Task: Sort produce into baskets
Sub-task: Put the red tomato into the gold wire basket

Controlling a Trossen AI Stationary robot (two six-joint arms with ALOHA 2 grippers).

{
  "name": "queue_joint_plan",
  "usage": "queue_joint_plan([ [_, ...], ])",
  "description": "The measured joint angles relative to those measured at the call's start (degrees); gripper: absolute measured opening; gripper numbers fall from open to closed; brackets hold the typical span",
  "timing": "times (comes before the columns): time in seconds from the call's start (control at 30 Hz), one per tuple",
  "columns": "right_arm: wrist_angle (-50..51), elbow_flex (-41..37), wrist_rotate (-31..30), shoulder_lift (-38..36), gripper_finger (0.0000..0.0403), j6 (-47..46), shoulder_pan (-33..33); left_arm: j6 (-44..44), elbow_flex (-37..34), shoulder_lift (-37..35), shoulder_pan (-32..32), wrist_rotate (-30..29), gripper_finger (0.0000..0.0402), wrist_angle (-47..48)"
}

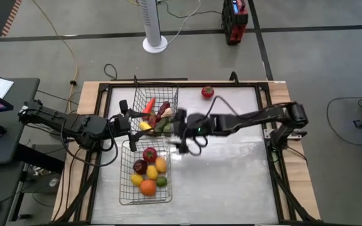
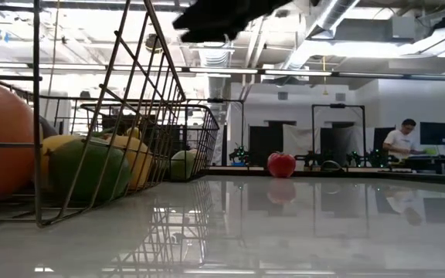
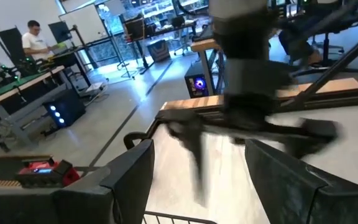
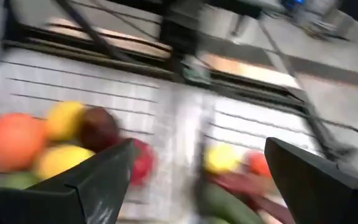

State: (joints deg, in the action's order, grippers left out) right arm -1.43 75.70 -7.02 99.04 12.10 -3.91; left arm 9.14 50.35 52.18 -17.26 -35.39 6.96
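Observation:
Two silver wire baskets sit at the table's left. The near basket (image 1: 126, 188) holds red apples (image 1: 149, 154), lemons (image 1: 161, 164), an orange (image 1: 148, 187) and a lime (image 1: 161, 181). The far basket (image 1: 137, 94) holds a carrot (image 1: 149, 105), a dark red pepper (image 1: 164, 110) and green and yellow vegetables (image 1: 159, 126). A red round fruit (image 1: 207, 92) rests on the table near the far edge and also shows in the low view (image 2: 281, 164). My right gripper (image 1: 182, 143) (image 4: 197, 168) hangs open and empty beside the gap between the baskets. My left gripper (image 1: 131, 122) (image 3: 197, 155) is open and empty at the far basket's near left corner.
The white table top (image 1: 231, 169) stretches to the right of the baskets. A dark frame (image 1: 275, 157) runs along the table's edges. A white fan stand (image 1: 154, 43) and a red device (image 1: 234, 22) stand on the floor beyond. A person (image 2: 399, 143) sits far off in the room.

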Motion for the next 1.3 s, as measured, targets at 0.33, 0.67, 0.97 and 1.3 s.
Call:
queue_joint_plan([
  [0.33,2.2,-8.8,-1.2,-6.1,0.0385,0.0,15.3,-0.2,0.0,0.0,0.0,-1.3,0.0242,1.2],
  [0.67,4.2,-10.8,2.4,-5.8,0.0385,-2.2,35.9,1.1,0.0,0.0,0.0,-1.7,0.0242,2.2],
  [0.97,5.8,-10.8,2.6,2.3,0.0385,-1.7,45.0,1.1,0.0,0.0,0.0,-4.1,0.0242,3.2],
  [1.3,13.8,-10.8,4.3,5.2,0.0384,-5.2,46.3,0.7,0.0,0.0,0.0,-4.3,0.0242,4.5],
])
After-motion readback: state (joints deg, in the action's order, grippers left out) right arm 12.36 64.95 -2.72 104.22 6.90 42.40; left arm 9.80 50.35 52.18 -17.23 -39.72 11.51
